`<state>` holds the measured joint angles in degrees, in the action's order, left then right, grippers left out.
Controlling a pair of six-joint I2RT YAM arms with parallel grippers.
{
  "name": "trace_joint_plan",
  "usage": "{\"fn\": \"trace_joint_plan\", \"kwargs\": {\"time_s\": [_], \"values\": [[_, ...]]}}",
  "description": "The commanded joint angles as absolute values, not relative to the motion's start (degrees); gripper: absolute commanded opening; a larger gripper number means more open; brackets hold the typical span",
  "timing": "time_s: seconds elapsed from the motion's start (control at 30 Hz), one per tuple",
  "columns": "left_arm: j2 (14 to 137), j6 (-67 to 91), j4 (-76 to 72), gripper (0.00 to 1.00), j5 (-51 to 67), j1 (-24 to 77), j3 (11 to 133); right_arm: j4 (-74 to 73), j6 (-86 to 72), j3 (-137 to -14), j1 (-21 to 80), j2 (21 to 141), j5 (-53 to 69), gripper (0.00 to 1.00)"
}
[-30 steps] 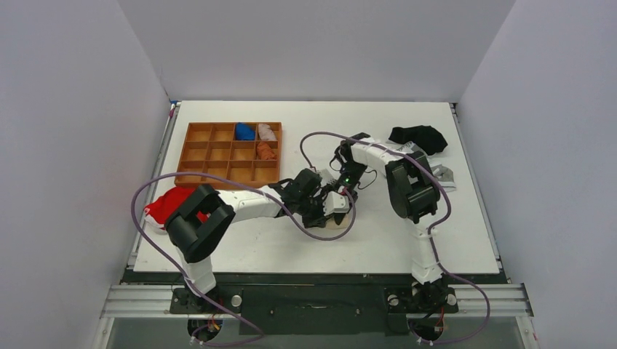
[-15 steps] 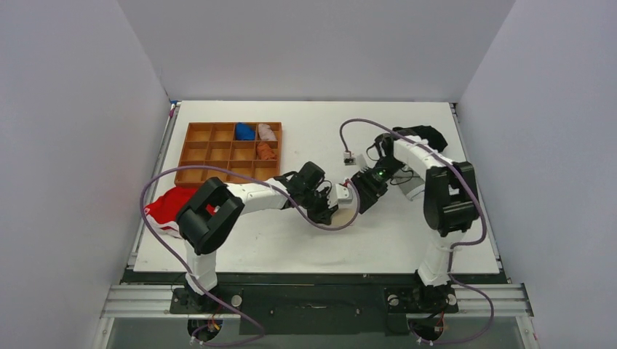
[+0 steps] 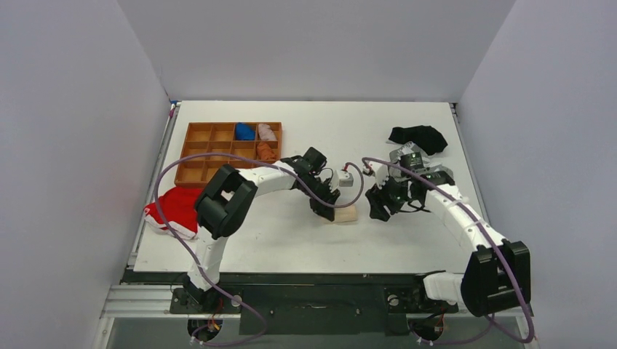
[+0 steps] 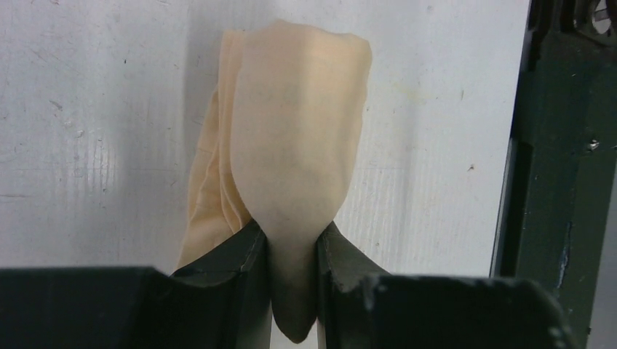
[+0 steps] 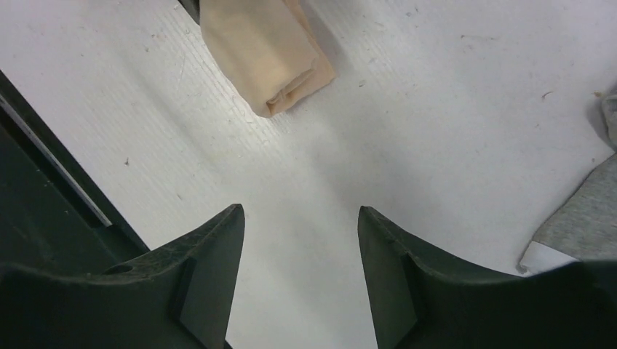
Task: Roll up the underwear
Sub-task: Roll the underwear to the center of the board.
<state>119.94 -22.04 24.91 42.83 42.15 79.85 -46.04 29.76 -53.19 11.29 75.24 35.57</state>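
Cream underwear roll [image 3: 346, 214] lies right of the orange divider tray [image 3: 211, 125], its end pinched in the left gripper [image 4: 291, 251]. Farther right, the right gripper [image 5: 300, 218] hangs spread and empty, apparently beside grey fabric [image 5: 582, 214].

A robotics lab test cell: plain pale panels [image 3: 73, 109] stand beyond and to either side of the left end effector [image 3: 329, 209] and right end effector [image 3: 378, 204], boxing in a white table [image 3: 291, 247]. Along the table's near edge, an aluminium rail [image 3: 138, 299] carries the arm bases [image 3: 195, 291] and purple cables [image 3: 174, 166].
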Motion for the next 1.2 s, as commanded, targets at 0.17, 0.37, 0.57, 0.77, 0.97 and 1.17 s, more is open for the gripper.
{"fn": "trace_joint_plan", "kwargs": {"time_s": [0.17,0.37,0.57,0.77,0.97,1.17], "values": [[131.82,-23.8,38.94,0.0,38.17,41.68,84.87,-33.12,30.71,-45.47,22.94,66.31,19.74,0.59],[135.18,-24.51,42.36,0.0,38.88,41.23,88.46,-30.33,32.86,-43.3,31.29,66.69,11.73,0.65],[136.23,-24.79,43.6,0.0,39.03,41.07,89.83,-26.17,35.3,-42.62,38.24,70.92,5.33,0.65],[136.77,-25.1,44.52,0.0,38.98,41.07,90.46,-22.98,37.54,-44.03,42.83,75.84,1.53,0.66],[137.41,-25.58,45.48,0.0,39.24,41.05,91.31,-19.91,39.33,-44.61,45.21,78.67,-3.06,0.66],[137.72,-26.07,46.3,0.0,39.74,41.11,91.72,-17.92,40.95,-44.98,46.32,80.91,-5.2,0.66]]}}
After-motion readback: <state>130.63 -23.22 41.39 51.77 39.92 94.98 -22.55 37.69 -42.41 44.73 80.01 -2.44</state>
